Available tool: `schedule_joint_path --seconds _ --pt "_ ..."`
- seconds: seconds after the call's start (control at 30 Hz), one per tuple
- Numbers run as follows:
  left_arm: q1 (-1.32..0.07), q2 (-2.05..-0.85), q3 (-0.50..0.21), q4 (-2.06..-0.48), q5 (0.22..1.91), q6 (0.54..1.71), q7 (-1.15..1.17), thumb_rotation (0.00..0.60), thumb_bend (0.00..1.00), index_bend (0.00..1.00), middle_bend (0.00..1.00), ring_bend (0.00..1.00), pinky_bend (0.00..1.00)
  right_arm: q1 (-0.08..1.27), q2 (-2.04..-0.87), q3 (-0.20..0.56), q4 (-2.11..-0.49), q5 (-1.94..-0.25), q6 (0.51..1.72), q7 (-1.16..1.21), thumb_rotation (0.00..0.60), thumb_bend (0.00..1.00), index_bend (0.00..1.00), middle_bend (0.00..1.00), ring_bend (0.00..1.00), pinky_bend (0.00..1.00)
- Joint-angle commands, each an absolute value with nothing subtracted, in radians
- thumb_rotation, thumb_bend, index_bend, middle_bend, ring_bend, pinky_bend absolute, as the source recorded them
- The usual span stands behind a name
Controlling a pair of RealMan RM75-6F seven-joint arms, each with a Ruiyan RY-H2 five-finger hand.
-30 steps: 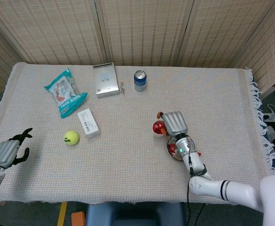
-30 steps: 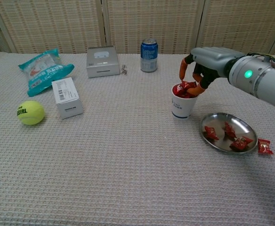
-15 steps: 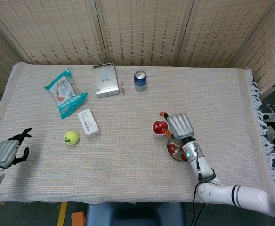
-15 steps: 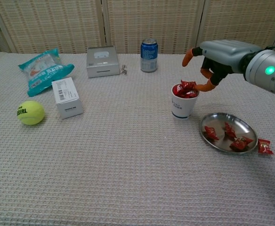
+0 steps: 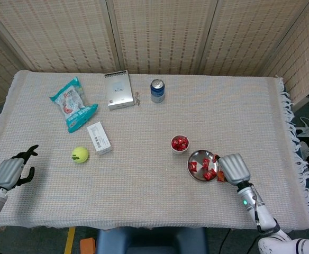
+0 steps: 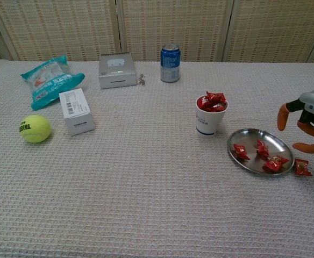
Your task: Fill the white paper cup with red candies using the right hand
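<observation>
The white paper cup (image 6: 210, 117) (image 5: 179, 144) stands mid-table, heaped with red candies (image 6: 212, 101) above its rim. To its right lies a round metal dish (image 6: 249, 160) (image 5: 196, 156) with three red candies (image 6: 262, 149) in it. One more red candy (image 6: 302, 167) lies on the cloth just right of the dish. My right hand (image 6: 309, 121) (image 5: 234, 169) hovers at the right edge, beside the dish, fingers apart and holding nothing. My left hand (image 5: 10, 171) hovers over the table's near left part, fingers spread, empty.
A blue can (image 6: 170, 62) stands behind the cup. A grey box (image 6: 116, 70), a teal snack bag (image 6: 50, 78), a small white box (image 6: 76, 110) and a tennis ball (image 6: 35, 128) sit on the left half of the table.
My right hand has left the cup, moving right and toward me past the dish. It dropped its candy into the cup. The left hand has barely moved.
</observation>
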State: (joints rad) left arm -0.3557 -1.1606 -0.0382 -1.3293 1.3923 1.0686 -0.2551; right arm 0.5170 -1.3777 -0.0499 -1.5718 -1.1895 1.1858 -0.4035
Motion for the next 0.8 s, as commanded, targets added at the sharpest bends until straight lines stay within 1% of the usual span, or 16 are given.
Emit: schedule_joint_path --seconds 0.03,0.13,0.27,0.43,0.63,0.8 --pt "-0.357 -1.162 -0.038 -1.331 1.392 1.067 -0.25 0.6 0.61 0.0 0.21 0.19 0.33 0.48 -1.382 -0.075 -1.523 -1.218 1.191 -0.37 0.6 0.24 0.44 0.84 0.83 1.0" --pt "-0.357 -1.163 -0.037 -1.332 1.391 1.067 -0.244 0.6 0.61 0.0 0.21 0.19 0.33 0.459 -1.389 -0.082 -1.491 -1.22 1.179 -0.347 0.6 0.24 0.45 0.84 0.83 1.0" --pt "-0.356 -1.163 -0.039 -1.332 1.389 1.067 -0.245 0.6 0.61 0.0 0.21 0.19 0.33 0.442 -1.391 -0.083 -1.466 -1.218 1.153 -0.329 0.6 0.24 0.42 0.84 0.83 1.0" --pt "-0.357 -1.163 -0.038 -1.331 1.389 1.066 -0.246 0.6 0.61 0.0 0.21 0.19 0.33 0.434 -1.399 -0.08 -1.451 -1.223 1.141 -0.323 0.6 0.24 0.41 0.84 0.83 1.0" --pt "-0.356 -1.163 -0.039 -1.33 1.389 1.067 -0.246 0.6 0.61 0.0 0.21 0.19 0.33 0.432 -1.437 -0.062 -1.405 -1.225 1.111 -0.326 0.6 0.24 0.39 0.84 0.83 1.0" --pt "-0.356 -1.162 -0.039 -1.329 1.39 1.068 -0.249 0.6 0.61 0.0 0.21 0.19 0.33 0.43 -1.458 -0.052 -1.382 -1.23 1.09 -0.327 0.6 0.24 0.39 0.84 0.83 1.0"
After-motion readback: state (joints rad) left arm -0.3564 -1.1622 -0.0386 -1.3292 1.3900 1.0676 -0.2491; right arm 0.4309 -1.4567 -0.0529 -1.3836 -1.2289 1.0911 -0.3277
